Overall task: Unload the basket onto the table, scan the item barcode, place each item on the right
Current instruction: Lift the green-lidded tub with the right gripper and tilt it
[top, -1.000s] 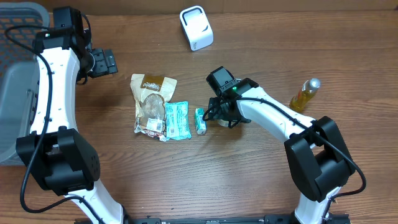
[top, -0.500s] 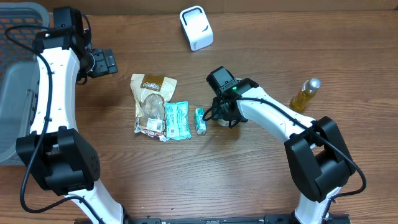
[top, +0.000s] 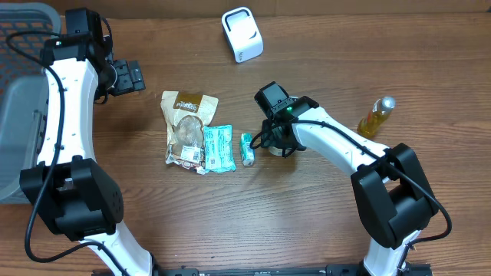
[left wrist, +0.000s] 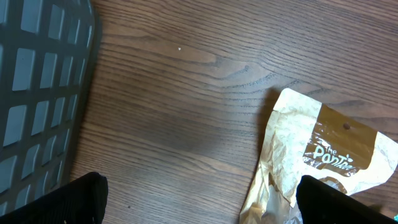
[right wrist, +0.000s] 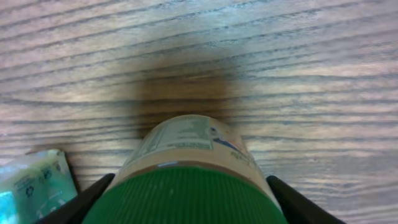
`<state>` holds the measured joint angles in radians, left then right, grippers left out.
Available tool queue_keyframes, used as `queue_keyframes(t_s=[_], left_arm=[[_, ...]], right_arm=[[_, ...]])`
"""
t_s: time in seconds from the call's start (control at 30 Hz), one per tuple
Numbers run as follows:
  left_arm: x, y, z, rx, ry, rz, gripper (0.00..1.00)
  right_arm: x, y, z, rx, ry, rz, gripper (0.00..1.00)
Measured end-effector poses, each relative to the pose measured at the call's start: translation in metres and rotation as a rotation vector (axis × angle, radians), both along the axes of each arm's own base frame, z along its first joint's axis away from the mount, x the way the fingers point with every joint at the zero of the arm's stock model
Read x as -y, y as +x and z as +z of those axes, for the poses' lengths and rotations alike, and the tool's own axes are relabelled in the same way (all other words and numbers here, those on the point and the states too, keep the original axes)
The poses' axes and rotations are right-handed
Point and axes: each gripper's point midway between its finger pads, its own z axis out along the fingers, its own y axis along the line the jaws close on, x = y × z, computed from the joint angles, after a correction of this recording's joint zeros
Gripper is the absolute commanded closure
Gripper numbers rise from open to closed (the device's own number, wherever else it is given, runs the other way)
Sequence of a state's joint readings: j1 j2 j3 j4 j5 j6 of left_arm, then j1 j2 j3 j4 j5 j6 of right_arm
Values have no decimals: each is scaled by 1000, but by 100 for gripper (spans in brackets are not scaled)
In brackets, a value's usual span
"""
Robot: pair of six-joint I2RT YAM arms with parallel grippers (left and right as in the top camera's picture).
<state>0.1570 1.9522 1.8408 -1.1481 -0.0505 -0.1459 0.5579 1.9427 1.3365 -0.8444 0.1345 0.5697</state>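
Observation:
A jar with a green ribbed lid (right wrist: 180, 193) and a pale label stands upright on the wood table. My right gripper (right wrist: 186, 202) is open around the jar, one black finger at each side of the lid. From overhead the right gripper (top: 275, 142) covers the jar almost wholly. The white barcode scanner (top: 242, 34) stands at the back of the table. My left gripper (left wrist: 199, 205) hangs open over bare wood, its right finger (left wrist: 348, 199) above the edge of a brown snack bag (left wrist: 317, 155). Overhead, the left gripper (top: 129, 77) is at the far left.
The brown snack bag (top: 186, 126), a teal packet (top: 219, 147) and a small teal packet (top: 247, 148) lie in a row left of the jar. A yellow oil bottle (top: 376, 116) stands at the right. A grey basket (top: 19, 115) fills the left edge.

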Motion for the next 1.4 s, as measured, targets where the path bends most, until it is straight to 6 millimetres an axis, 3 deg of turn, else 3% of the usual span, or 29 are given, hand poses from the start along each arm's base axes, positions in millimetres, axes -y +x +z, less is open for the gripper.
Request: queue_keyframes(t_s=[0.1,0.57,0.77,0.87,0.97,1.13,1.27,1.4], left_arm=[[0,0,0,0,0,0,0],[0,0,0,0,0,0,0],[0,0,0,0,0,0,0],[0,0,0,0,0,0,0],[0,0,0,1,0,0,0],[0,0,0,0,0,0,0],[0,0,0,0,0,0,0],[0,0,0,1,0,0,0]], right_arm=[[0,1,0,3,2,-1,16],[-4,6,1,25,16,-3,17],[-2,3,0,12,9,-5,34],[-2,2,0,9,10,-4,51],[-3,3,2,14,17,-6,58],[-1,0,2,-10,21,-7,61],[17,-15,5,-101,-12,-33,62],[28,-16,31,-159,-14,-70,62]])
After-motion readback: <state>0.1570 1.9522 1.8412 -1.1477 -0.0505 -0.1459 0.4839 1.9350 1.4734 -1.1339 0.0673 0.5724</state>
